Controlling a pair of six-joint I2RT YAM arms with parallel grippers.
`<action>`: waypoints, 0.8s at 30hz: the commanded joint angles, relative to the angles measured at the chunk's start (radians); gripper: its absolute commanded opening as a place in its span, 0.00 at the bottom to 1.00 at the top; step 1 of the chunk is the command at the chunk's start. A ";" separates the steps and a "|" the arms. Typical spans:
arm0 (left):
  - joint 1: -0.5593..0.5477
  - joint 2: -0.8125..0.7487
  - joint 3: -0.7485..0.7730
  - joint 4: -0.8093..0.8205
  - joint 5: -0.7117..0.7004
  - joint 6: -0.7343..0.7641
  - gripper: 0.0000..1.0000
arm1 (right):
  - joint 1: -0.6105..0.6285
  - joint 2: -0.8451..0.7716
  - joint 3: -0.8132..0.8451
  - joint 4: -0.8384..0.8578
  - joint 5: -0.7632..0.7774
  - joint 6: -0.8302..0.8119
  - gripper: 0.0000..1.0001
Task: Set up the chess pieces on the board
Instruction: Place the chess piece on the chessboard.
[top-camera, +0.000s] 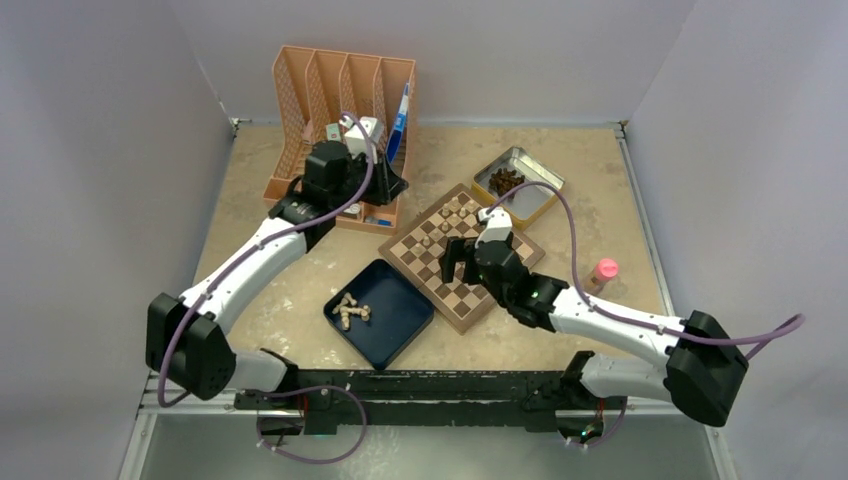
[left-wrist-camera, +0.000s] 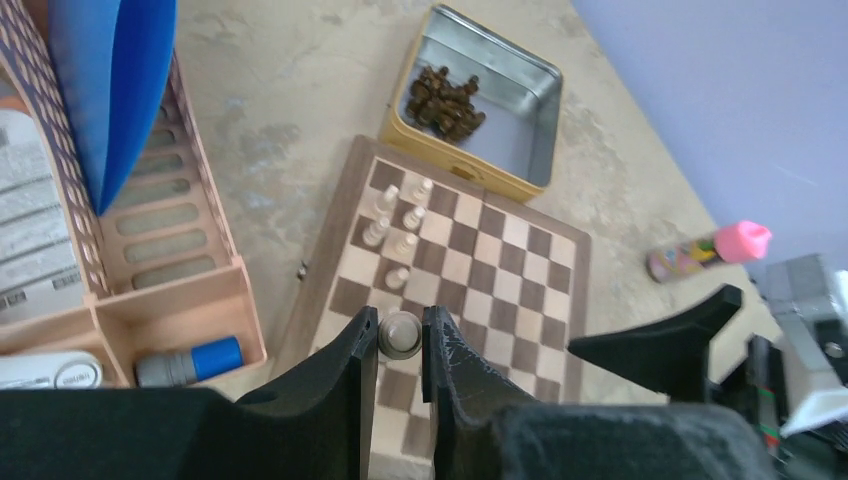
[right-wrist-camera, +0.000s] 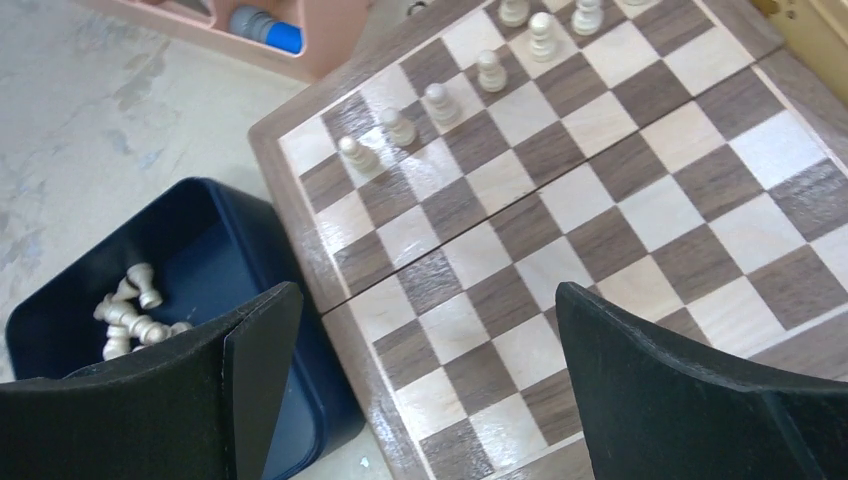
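Note:
My left gripper (left-wrist-camera: 401, 314) is shut on a pale beige chess piece (left-wrist-camera: 400, 337), seen from above over the board's (left-wrist-camera: 500, 270) near-left edge squares. In the top view this gripper (top-camera: 390, 186) hangs beside the orange organizer, left of the board (top-camera: 455, 300). Several pale pieces (top-camera: 445, 215) stand in the board's far-left corner, and a diagonal row of them (right-wrist-camera: 440, 100) shows in the right wrist view. My right gripper (right-wrist-camera: 425, 300) is open and holds nothing, above the middle of the board. Loose pale pieces (top-camera: 350, 312) lie in the dark blue tray.
An orange desk organizer (top-camera: 320, 90) stands at the back left with a blue-capped tube (left-wrist-camera: 190, 362) in it. A metal tin (top-camera: 540, 205) holding dark chess pieces (left-wrist-camera: 445, 100) sits behind the board. A pink-capped bottle (top-camera: 603, 272) lies to its right. Grey walls close in three sides.

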 joint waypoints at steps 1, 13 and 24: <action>-0.059 0.050 0.008 0.205 -0.183 0.082 0.07 | -0.053 -0.008 0.036 -0.053 -0.003 0.056 0.99; -0.135 0.287 -0.040 0.505 -0.284 0.165 0.07 | -0.081 -0.152 0.055 -0.148 0.044 0.089 0.99; -0.143 0.414 -0.012 0.495 -0.237 0.180 0.07 | -0.081 -0.249 0.053 -0.180 0.055 0.081 0.99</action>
